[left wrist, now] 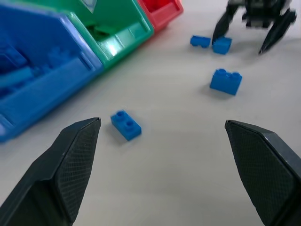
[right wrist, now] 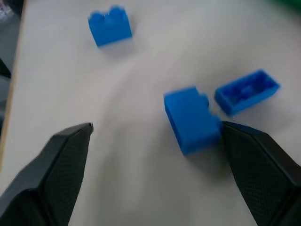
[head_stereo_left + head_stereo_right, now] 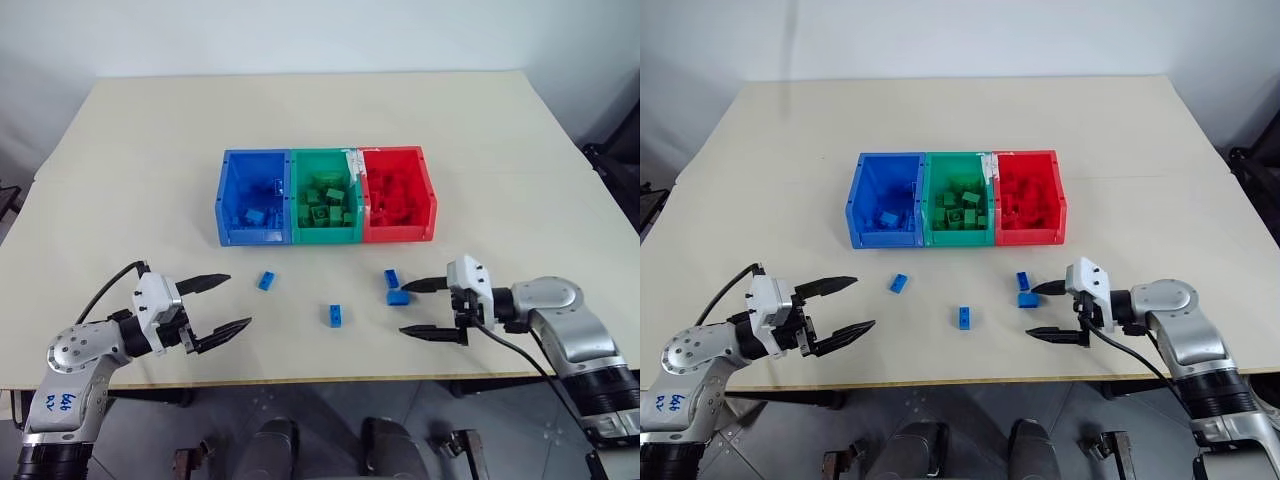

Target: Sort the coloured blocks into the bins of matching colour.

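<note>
Pale beige laminate covers the table (image 3: 500, 130), smooth and matt, on which three rectangular open-top plastic bins are set touching in a row. The blue bin (image 3: 252, 196) is on the left and holds a few small blue bricks low against its front wall. The green bin (image 3: 324, 196) in the middle is filled partway with studded green bricks, and the red bin (image 3: 397, 193) on the right with a heap of red ones.

Four bright-blue studded bricks are seen loose on the table in front of the bins. One brick (image 3: 266, 281) lies in front of the blue bin, just beside the left end effector. A second brick (image 3: 335, 315) stands alone nearer the table's front edge. Two more, a far brick (image 3: 391, 278) and a near brick (image 3: 398, 297), lie close together in front of the red bin.

The left end effector (image 3: 217, 305) is held low over the table with its black tapered fingers (image 1: 70, 160) spread wide, nothing between them. The right end effector (image 3: 425, 308) is likewise released and empty; in the right wrist view one cross-hatched finger (image 2: 263, 169) is seen right at the near brick's side, though contact cannot be told.
</note>
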